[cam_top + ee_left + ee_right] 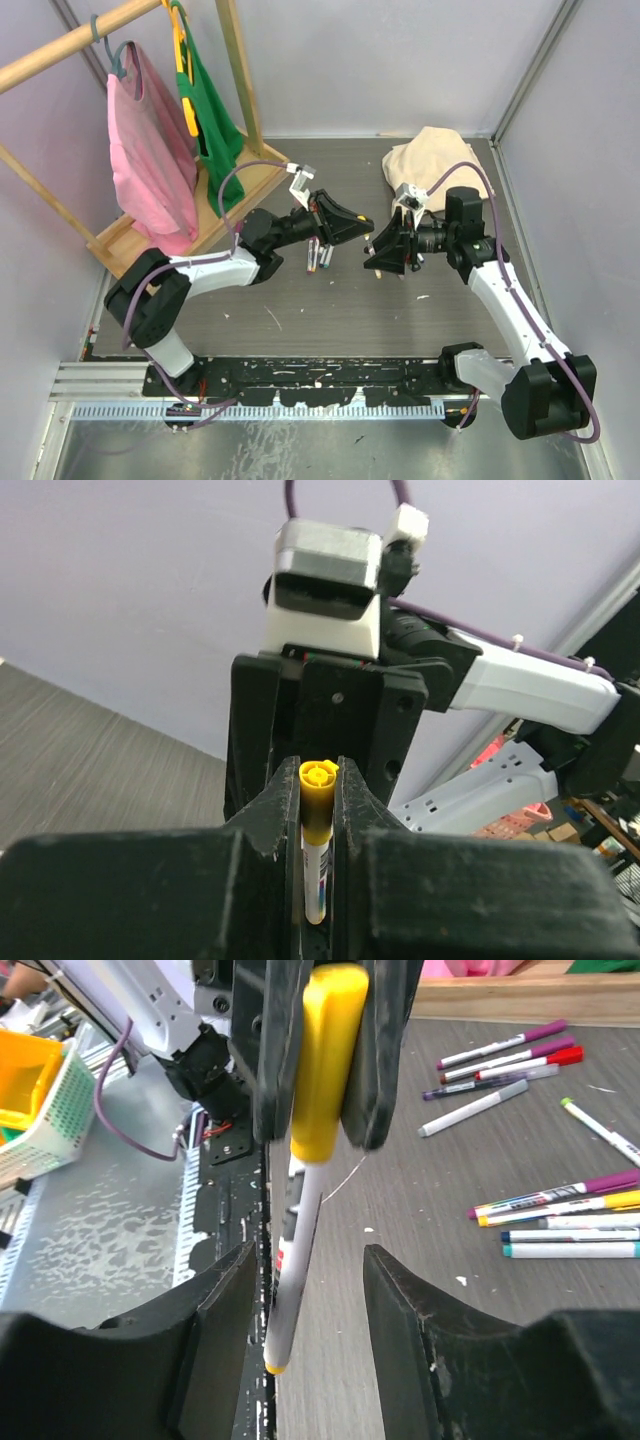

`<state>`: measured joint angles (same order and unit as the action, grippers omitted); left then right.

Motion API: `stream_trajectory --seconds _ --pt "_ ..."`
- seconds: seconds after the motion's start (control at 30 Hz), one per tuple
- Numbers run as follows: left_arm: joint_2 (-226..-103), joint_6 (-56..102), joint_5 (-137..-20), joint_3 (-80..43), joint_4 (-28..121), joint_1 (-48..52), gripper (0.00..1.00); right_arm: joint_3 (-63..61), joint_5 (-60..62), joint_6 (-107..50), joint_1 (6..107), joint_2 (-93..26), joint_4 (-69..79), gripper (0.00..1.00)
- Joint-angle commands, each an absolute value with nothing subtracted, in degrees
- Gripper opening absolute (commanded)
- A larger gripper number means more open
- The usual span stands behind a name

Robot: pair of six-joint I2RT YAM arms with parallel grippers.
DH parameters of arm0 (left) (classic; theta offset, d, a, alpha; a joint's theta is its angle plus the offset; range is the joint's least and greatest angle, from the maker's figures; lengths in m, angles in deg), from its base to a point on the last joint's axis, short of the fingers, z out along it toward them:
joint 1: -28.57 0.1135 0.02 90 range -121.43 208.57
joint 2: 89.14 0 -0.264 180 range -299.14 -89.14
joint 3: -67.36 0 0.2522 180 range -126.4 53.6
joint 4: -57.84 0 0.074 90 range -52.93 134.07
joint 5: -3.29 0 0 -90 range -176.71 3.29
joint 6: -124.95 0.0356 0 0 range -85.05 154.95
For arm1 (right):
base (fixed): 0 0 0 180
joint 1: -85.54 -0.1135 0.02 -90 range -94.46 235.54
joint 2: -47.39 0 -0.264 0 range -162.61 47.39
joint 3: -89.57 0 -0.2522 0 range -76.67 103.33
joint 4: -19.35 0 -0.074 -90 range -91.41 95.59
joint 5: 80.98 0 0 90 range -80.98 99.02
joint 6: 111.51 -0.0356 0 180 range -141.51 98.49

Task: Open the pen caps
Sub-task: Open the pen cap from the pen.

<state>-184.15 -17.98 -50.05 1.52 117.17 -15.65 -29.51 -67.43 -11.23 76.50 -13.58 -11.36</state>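
Observation:
My left gripper (319,785) is shut on the yellow cap (318,798) of a white-barrelled pen. From the right wrist view the same yellow cap (325,1055) sits clamped between the left fingers, and the white barrel (290,1260) hangs down between the fingers of my right gripper (315,1305). Those fingers stand open, apart from the barrel on both sides. Both grippers meet tip to tip above mid-table: left gripper (355,222), right gripper (378,248). Several loose pens (555,1222) with purple, yellow, blue and teal caps lie on the table.
More capped pens (505,1060) lie near a wooden rack base (160,215) holding pink (150,150) and green (212,115) garments. A beige cloth (430,158) lies at the back right. A yellow bin in a white basket (35,1090) stands beyond the near rail.

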Motion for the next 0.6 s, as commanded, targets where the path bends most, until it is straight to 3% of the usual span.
stream_trajectory --seconds 0.0,0.17,0.3,0.4,0.57 --pt "-179.6 -10.0 -56.6 2.7 112.7 -17.7 0.0 -29.0 -64.0 -13.3 76.5 -11.3 -6.6 0.53" --pt "-178.1 -6.3 -59.2 3.1 108.6 -19.0 0.0 -29.6 -62.4 -15.4 76.5 -11.2 -4.8 0.47" --pt "-176.7 -4.0 -63.2 4.0 108.4 -19.0 0.0 -29.4 -62.0 -15.8 76.4 -11.8 -4.9 0.25" --pt "-175.5 -2.2 -66.9 3.5 107.6 -18.4 0.0 -29.1 -61.7 -16.1 76.4 -12.6 -5.3 0.02" --pt "-174.9 -4.5 -71.8 -1.4 110.8 -12.9 0.0 -27.8 -62.7 -16.0 76.2 -15.0 -7.7 0.01"
